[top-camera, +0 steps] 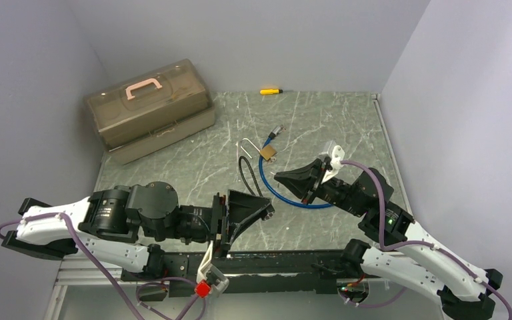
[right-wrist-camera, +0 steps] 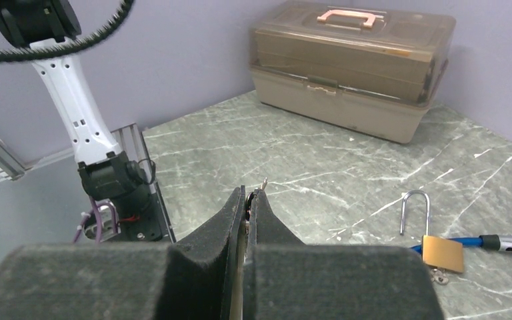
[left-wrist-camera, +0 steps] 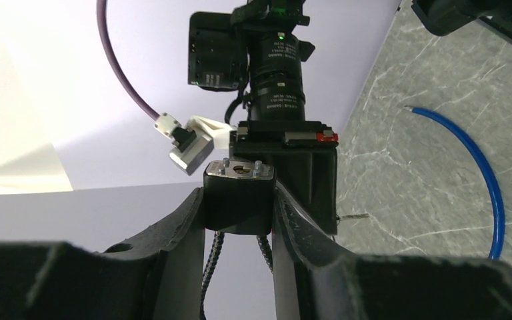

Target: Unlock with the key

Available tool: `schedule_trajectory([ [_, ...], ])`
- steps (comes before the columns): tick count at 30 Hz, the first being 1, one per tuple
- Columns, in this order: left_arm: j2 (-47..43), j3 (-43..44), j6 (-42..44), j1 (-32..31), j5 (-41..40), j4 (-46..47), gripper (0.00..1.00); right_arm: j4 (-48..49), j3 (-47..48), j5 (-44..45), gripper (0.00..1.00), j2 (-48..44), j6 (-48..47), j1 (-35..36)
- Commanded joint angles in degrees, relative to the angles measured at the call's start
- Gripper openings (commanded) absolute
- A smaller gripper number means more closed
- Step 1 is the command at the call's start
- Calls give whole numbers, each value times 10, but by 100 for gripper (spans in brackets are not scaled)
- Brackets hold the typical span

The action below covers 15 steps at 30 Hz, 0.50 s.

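Note:
A black lock (left-wrist-camera: 238, 200) with a black braided cable sits clamped between the fingers of my left gripper (left-wrist-camera: 239, 220), its metal keyhole face (left-wrist-camera: 241, 170) turned away from the wrist. In the top view the left gripper (top-camera: 264, 209) points right and the cable loop (top-camera: 242, 175) rises behind it. My right gripper (right-wrist-camera: 248, 200) is shut on the key, whose thin metal tip (right-wrist-camera: 263, 183) pokes out past the fingertips. Seen from the left wrist, the key tip (left-wrist-camera: 355, 216) lies to the right of the keyhole, apart from it. The right gripper (top-camera: 280, 177) faces the left one.
A brass padlock (top-camera: 268, 153) with an open shackle lies on a blue cable (top-camera: 293, 198) mid-table, just behind the grippers. A tan toolbox (top-camera: 150, 110) with a pink handle stands at the back left. A yellow screwdriver (top-camera: 271, 91) lies by the back wall.

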Motion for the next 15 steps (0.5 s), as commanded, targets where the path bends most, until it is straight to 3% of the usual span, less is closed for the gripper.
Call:
schedule_trajectory([
  [1, -23, -44, -1, 7, -40, 82, 0, 19, 40, -3, 0, -1, -16, 0],
  [4, -38, -86, -33, 49, -53, 125, 0, 5, 59, -7, 0, 6, -27, 0],
  [10, -81, -162, -142, 200, -54, 179, 0, -1, 76, -17, 0, 14, -42, -1],
  [15, -104, -227, -197, 255, -46, 195, 0, 11, 91, -53, 0, 36, -40, -1],
])
